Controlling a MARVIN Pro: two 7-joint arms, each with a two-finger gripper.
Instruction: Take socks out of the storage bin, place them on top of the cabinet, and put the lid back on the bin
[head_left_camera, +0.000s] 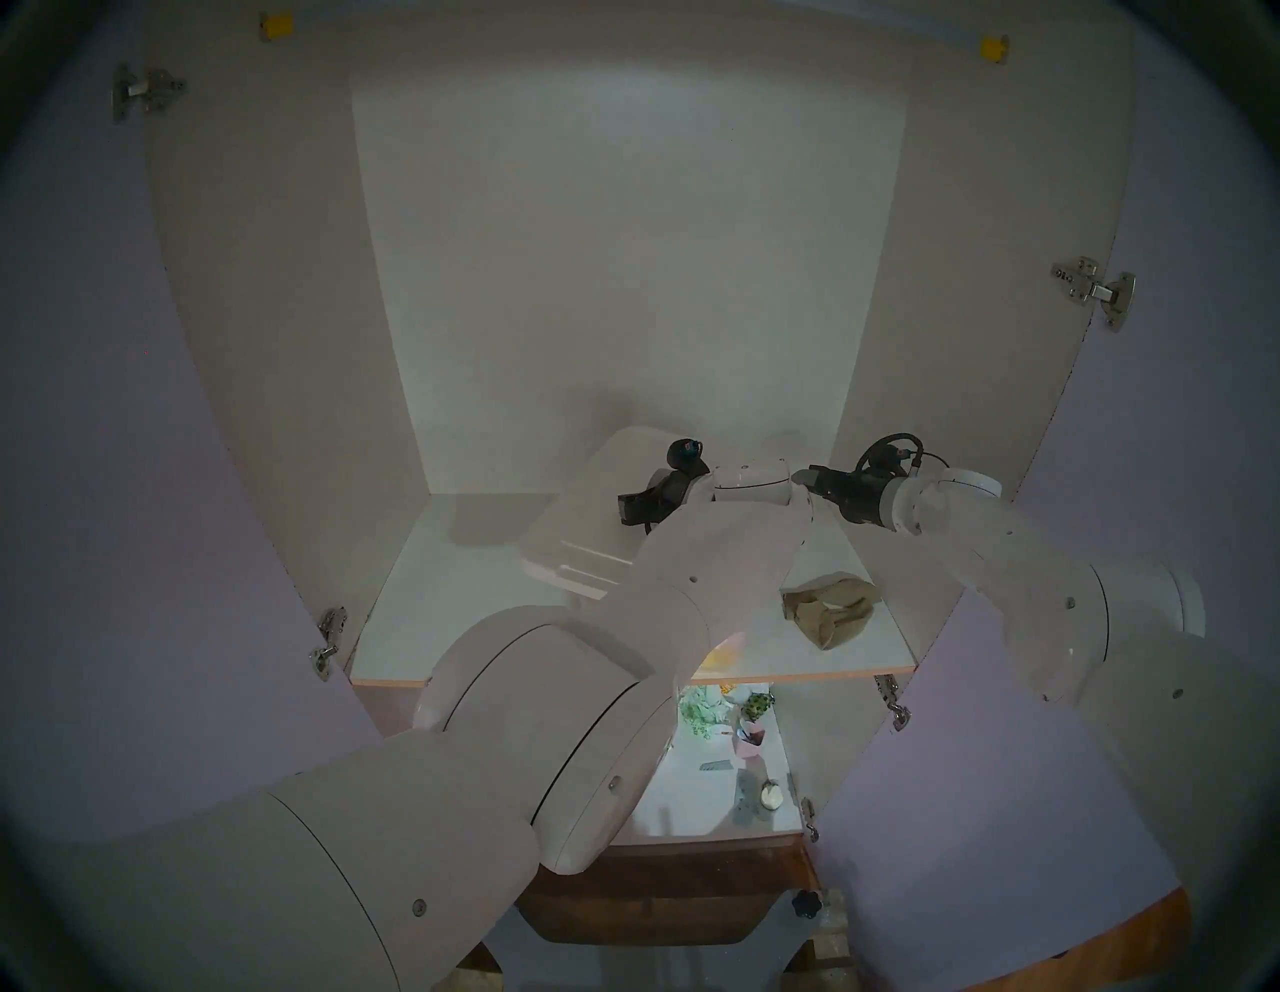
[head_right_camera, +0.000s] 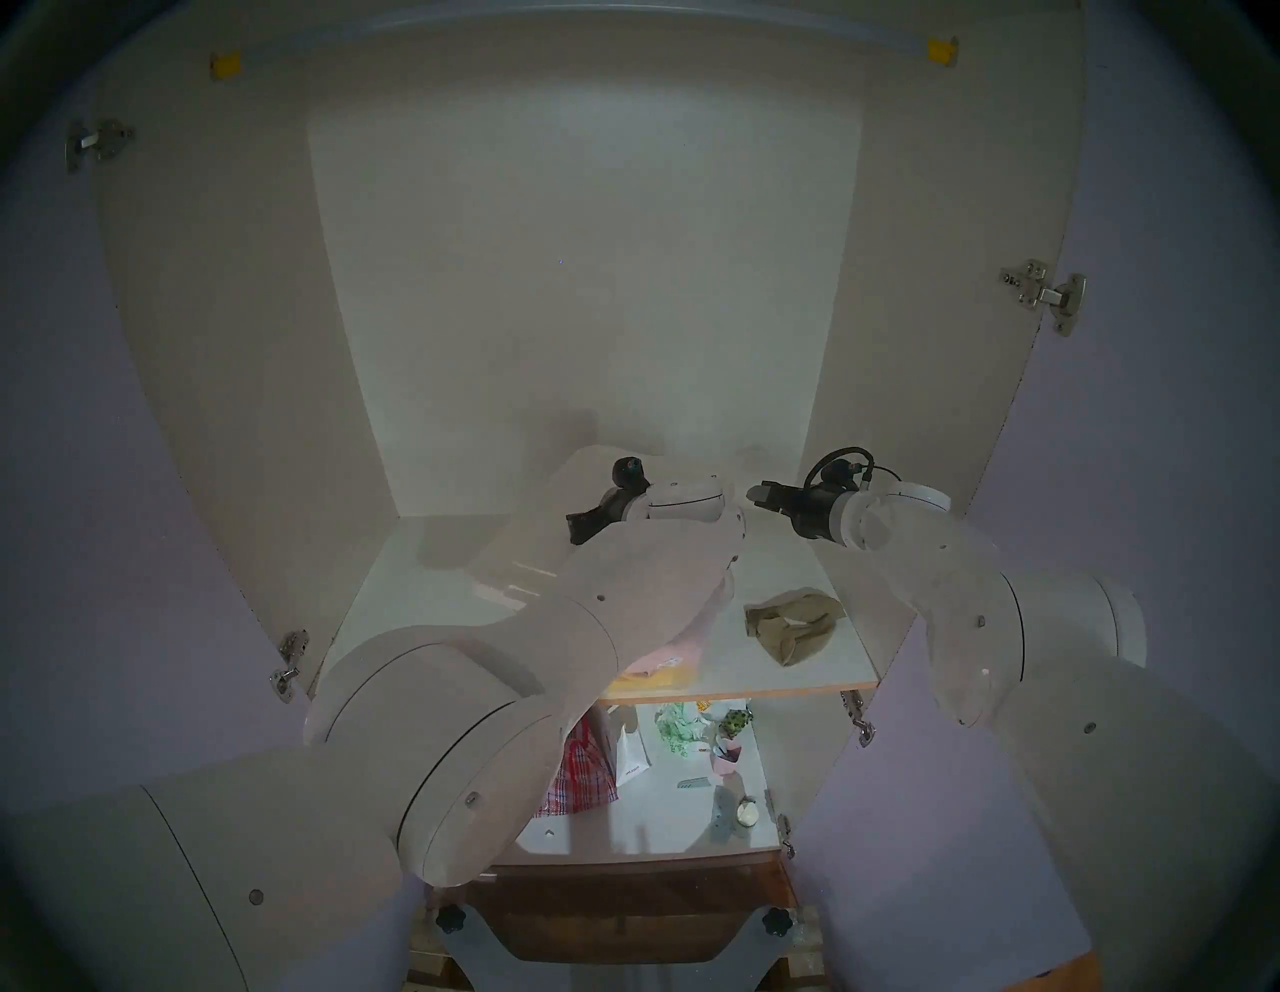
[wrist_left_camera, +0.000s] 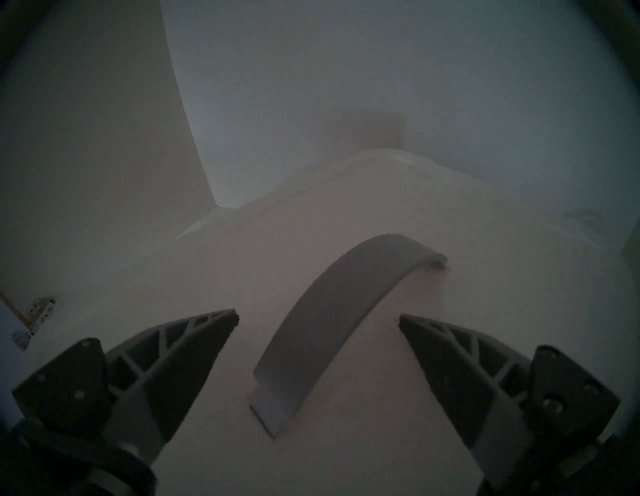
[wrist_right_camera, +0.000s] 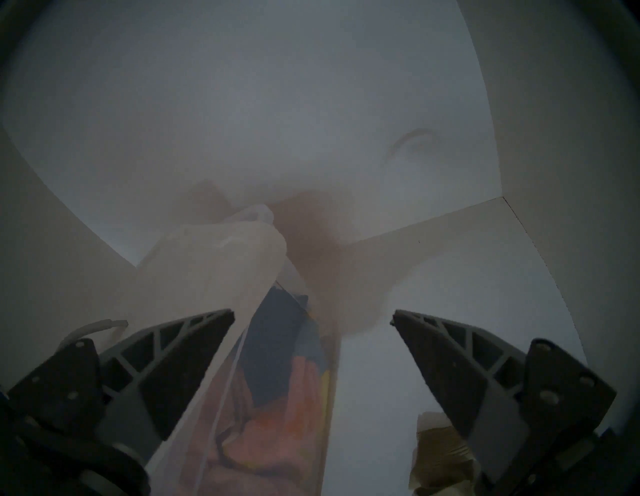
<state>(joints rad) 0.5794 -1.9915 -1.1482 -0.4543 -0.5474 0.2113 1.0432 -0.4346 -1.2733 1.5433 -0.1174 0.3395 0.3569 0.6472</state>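
Dim light fills our cabinet (head_left_camera: 623, 277); our left arm (head_left_camera: 589, 658) hides most of the bin (wrist_right_camera: 263, 398). Our left gripper (wrist_left_camera: 318, 318) hangs spread over the lid (head_left_camera: 596, 512) and its grey handle (wrist_left_camera: 346, 318). Our right gripper (wrist_right_camera: 313, 317), spread and empty, straddles the bin's edge. Socks (head_left_camera: 828, 609) lie at four o'clock near the shelf (head_left_camera: 429, 596) front; bare shelf lies at nine o'clock.

The left part of the shelf (head_left_camera: 443, 589) lies bare from its near edge to the far wall, giving open room beside the lid (head_left_camera: 596, 499), which tilts over the bin (wrist_right_camera: 277, 398) in the middle. On the right, the socks (head_left_camera: 828, 609) lie near the front edge, with bare shelf behind them. The cabinet (head_left_camera: 623, 277) side walls close in both sides.
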